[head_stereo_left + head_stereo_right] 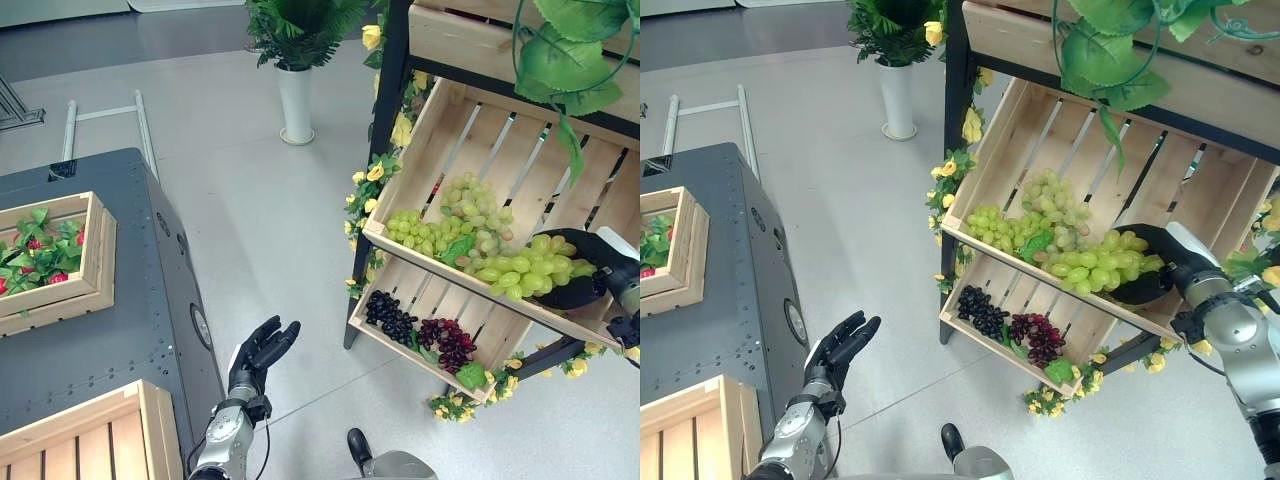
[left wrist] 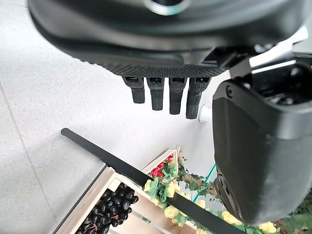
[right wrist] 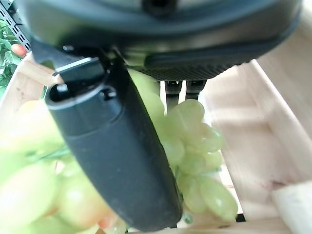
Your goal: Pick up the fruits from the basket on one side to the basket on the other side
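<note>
We see our right hand (image 1: 1145,270) reaching into the upper slanted wooden crate (image 1: 1060,130) on the dark shelf rack (image 1: 955,150), its fingers curled round a bunch of green grapes (image 1: 1095,262) at the crate's lower front edge; the right wrist view shows the thumb (image 3: 119,156) pressed against the pale green fruit, with more of it bulging out past the thumb. A larger heap of green grapes (image 1: 450,220) lies just beside that bunch, further along the same crate. In the lower crate (image 1: 420,310) of the rack sit dark grapes (image 1: 388,316) and, next to them, red grapes (image 1: 447,343). Yellow flowers (image 1: 375,172) and green leaves trim the rack's post. Our left hand (image 1: 262,352) hangs over the floor with its fingers straight and relaxed, holding nothing, just beside the grey bench (image 1: 110,330). On the bench rest a wooden crate of leaves and small red fruit (image 1: 55,250) and, nearer to us, a second wooden crate (image 1: 100,440). A potted plant in a white vase (image 1: 296,100) stands on the floor beyond.
</note>
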Robot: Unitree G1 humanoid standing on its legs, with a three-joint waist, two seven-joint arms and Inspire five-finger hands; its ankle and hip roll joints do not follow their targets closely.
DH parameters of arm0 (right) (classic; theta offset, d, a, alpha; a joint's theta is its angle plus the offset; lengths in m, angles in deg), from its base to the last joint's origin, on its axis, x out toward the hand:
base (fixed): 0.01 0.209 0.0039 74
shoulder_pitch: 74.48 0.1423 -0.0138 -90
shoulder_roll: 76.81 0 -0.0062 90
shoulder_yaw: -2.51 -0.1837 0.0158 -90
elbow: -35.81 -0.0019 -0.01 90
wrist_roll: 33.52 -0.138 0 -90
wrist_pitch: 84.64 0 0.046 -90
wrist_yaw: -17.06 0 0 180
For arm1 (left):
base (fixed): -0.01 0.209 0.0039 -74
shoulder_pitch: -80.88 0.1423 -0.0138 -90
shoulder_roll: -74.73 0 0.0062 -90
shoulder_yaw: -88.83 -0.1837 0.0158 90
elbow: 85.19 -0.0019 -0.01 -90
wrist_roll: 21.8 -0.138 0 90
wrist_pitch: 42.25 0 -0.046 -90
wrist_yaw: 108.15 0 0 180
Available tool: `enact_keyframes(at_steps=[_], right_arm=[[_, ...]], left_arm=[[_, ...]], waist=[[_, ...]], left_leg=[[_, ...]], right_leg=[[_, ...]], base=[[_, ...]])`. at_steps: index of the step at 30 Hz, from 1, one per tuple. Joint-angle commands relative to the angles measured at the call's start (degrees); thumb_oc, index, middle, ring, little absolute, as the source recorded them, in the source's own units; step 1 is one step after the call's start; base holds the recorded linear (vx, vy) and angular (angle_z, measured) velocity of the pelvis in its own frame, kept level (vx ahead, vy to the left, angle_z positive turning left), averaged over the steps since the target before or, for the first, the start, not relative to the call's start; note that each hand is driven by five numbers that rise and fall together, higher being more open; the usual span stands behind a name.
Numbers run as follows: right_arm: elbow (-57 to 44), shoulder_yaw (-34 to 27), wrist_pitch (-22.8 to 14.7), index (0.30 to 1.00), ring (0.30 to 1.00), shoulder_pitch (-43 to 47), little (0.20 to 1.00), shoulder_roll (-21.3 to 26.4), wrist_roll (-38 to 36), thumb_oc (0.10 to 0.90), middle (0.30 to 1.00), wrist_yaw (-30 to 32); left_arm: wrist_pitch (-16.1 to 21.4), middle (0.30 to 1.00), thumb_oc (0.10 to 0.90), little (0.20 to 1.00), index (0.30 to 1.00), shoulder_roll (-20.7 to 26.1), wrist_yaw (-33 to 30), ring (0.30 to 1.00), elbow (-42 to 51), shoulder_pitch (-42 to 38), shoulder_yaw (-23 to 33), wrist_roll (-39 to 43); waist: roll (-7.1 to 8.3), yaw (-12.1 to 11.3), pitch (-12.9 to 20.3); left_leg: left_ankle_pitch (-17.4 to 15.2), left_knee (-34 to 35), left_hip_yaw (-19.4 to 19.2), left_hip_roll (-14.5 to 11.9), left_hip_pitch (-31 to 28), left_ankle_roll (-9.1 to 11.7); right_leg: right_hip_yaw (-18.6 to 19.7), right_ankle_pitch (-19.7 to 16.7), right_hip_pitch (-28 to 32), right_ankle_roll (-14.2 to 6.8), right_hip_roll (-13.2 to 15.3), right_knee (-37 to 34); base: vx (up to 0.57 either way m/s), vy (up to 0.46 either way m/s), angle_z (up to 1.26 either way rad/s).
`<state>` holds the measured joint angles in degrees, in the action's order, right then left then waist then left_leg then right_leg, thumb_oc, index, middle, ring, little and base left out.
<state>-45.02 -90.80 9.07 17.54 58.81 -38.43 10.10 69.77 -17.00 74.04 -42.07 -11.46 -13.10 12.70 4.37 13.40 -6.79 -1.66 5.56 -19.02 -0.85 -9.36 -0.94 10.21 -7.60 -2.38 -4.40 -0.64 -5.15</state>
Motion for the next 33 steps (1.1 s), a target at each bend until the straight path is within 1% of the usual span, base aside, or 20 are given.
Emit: enact_keyframes(at_steps=[1,5,7,8,11,13,15,17,21,24,25,27,29,30,33], right_arm=[[1.9,-4.5,-2.9,0.900,0.900,10.0,0.900,-0.5,0.6,0.800,0.900,7.1],[0.4,-5.0,-2.8,0.900,0.900,9.7,0.900,-1.2,0.6,0.800,0.900,7.9],[-0.1,-5.5,-4.4,0.900,0.900,9.4,0.900,-1.3,0.8,0.800,0.900,10.0],[-0.7,-6.0,-5.8,0.900,0.900,9.9,0.900,-1.5,2.3,0.800,0.900,13.0],[-1.4,-6.7,-7.8,0.900,0.900,10.4,0.900,-2.2,5.1,0.800,0.900,16.8],[-2.8,-7.2,-7.7,0.900,0.900,10.7,0.900,-2.5,6.1,0.800,0.900,18.5],[-4.0,-7.9,-8.6,0.900,0.900,10.7,0.900,-2.6,7.6,0.800,0.900,20.5],[-5.0,-8.4,-9.3,0.900,0.900,10.6,0.900,-2.6,7.8,0.800,0.900,20.9],[-7.0,-9.1,-9.3,0.900,0.900,10.0,0.900,-2.4,7.4,0.800,0.900,20.0],[-8.8,-9.6,-6.9,0.900,0.900,9.0,0.900,-1.9,5.6,0.800,0.900,14.8],[-9.5,-9.6,-5.5,0.900,0.900,8.4,0.900,-1.1,4.0,0.800,0.900,11.2],[-10.7,-10.0,-3.8,0.900,0.900,7.1,0.900,1.0,2.3,0.800,0.900,8.1],[-10.7,-10.4,-4.2,0.900,0.900,6.4,0.900,2.4,1.6,0.800,0.900,7.8],[-10.3,-11.2,-5.1,0.900,0.900,5.9,0.900,3.8,1.0,0.800,0.900,8.0],[-10.1,-13.1,-6.6,0.900,0.900,4.4,0.900,4.8,1.1,0.800,0.900,8.3]], left_arm=[[3.7,0.900,0.800,0.900,0.900,2.6,2.2,0.900,2.1,-5.2,-0.7,-1.3],[4.2,0.900,0.800,0.900,0.900,2.4,1.8,0.900,2.0,-5.5,-1.2,-2.4],[4.4,0.900,0.800,0.900,0.900,2.4,1.9,0.900,2.0,-5.5,-1.5,-2.9],[4.6,0.900,0.800,0.900,0.900,2.3,1.8,0.900,1.8,-5.6,-1.8,-3.0],[4.8,0.900,0.800,0.900,0.900,2.1,1.7,0.900,1.7,-5.5,-2.2,-2.8],[5.1,0.900,0.800,0.900,0.900,1.8,1.6,0.900,1.7,-5.3,-2.2,-2.8],[5.2,0.900,0.800,0.900,0.900,1.5,1.8,0.900,1.8,-5.1,-2.3,-3.2],[5.2,0.900,0.800,0.900,0.900,1.4,1.9,0.900,1.8,-4.9,-2.4,-3.3],[5.5,0.900,0.800,0.900,0.900,1.3,2.3,0.900,1.4,-4.6,-2.4,-3.4],[5.4,0.900,0.800,0.900,0.900,1.3,2.5,0.900,1.3,-4.6,-2.2,-3.3],[5.3,0.900,0.800,0.900,0.900,1.3,2.4,0.900,1.2,-4.8,-2.1,-3.1],[5.5,0.900,0.800,0.900,0.900,1.7,2.6,0.900,0.9,-4.9,-1.8,-2.9],[5.6,0.900,0.800,0.900,0.900,1.8,2.4,0.900,0.8,-4.9,-1.7,-2.8],[5.5,0.900,0.800,0.900,0.900,2.0,2.2,0.900,0.7,-5.0,-1.7,-2.7],[5.7,0.900,0.800,0.900,0.900,2.1,2.1,0.900,0.5,-5.0,-1.6,-2.7]], waist=[[1.94,-1.6,1.7],[1.75,-1.2,1.7],[1.68,-1.2,1.8],[1.53,-1.1,1.8],[1.22,-1.2,1.8],[1.02,-1.1,1.8],[0.80,-1.2,1.9],[0.62,-1.3,2.0],[0.50,-1.2,2.1],[0.59,-1.0,2.2],[0.71,-0.8,2.2],[1.03,-0.5,2.3],[1.29,-0.2,2.4],[1.53,0.0,2.6],[1.76,0.3,2.8]], left_leg=[[-4.3,-0.6,3.4,1.7,1.0,-2.2],[-4.3,-0.6,3.2,1.6,0.9,-2.2],[-4.3,-0.6,3.1,1.6,0.9,-2.2],[-4.4,-0.6,3.1,1.6,0.7,-2.2],[-4.6,-0.6,3.2,1.7,0.7,-2.3],[-4.6,-0.6,3.3,1.8,0.7,-2.4],[-4.7,-0.6,3.5,1.9,0.7,-2.4],[-4.8,-0.6,3.6,1.9,0.6,-2.4],[-4.8,-0.6,3.7,2.0,0.7,-2.4],[-4.8,-0.6,3.5,2.0,0.8,-2.3],[-4.8,-0.6,3.4,1.9,0.8,-2.3],[-4.7,-0.6,3.2,1.8,0.8,-2.2],[-4.6,-0.6,3.0,1.7,0.8,-2.2],[-4.6,-0.6,2.8,1.6,0.9,-2.1],[-4.6,-0.6,2.6,1.5,0.9,-2.0]], right_leg=[[-2.2,3.0,3.2,-0.1,-3.2,0.1],[-1.9,3.1,3.2,-0.1,-3.2,0.1],[-1.9,3.1,3.3,-0.1,-3.2,0.1],[-1.8,3.2,3.3,-0.1,-3.2,0.1],[-1.7,3.3,3.4,-0.2,-3.2,0.1],[-1.6,3.4,3.4,-0.1,-3.2,0.1],[-1.6,3.5,3.5,-0.2,-3.2,0.1],[-1.6,3.6,3.5,-0.1,-3.2,0.1],[-1.6,3.7,3.4,-0.1,-3.1,0.1],[-1.5,3.6,3.3,-0.1,-3.1,0.1],[-1.5,3.6,3.2,-0.1,-3.1,0.1],[-1.4,3.5,3.2,0.0,-3.2,0.1],[-1.3,3.4,3.1,0.0,-3.3,0.1],[-1.3,3.4,3.0,-0.1,-3.4,0.1],[-1.2,3.3,2.9,-0.2,-3.5,0.1]], base=[[0.00,0.000,0.00],[0.00,0.000,0.00],[0.00,0.000,0.00],[0.00,0.000,0.00],[0.00,0.000,0.00],[0.00,0.000,0.00],[0.00,0.000,0.00],[0.00,0.000,0.00],[0.00,0.000,0.00],[0.00,0.000,0.00],[0.00,0.000,0.00],[0.00,0.000,0.00],[0.00,0.000,0.00],[0.00,0.000,0.00],[0.00,0.000,0.00]])
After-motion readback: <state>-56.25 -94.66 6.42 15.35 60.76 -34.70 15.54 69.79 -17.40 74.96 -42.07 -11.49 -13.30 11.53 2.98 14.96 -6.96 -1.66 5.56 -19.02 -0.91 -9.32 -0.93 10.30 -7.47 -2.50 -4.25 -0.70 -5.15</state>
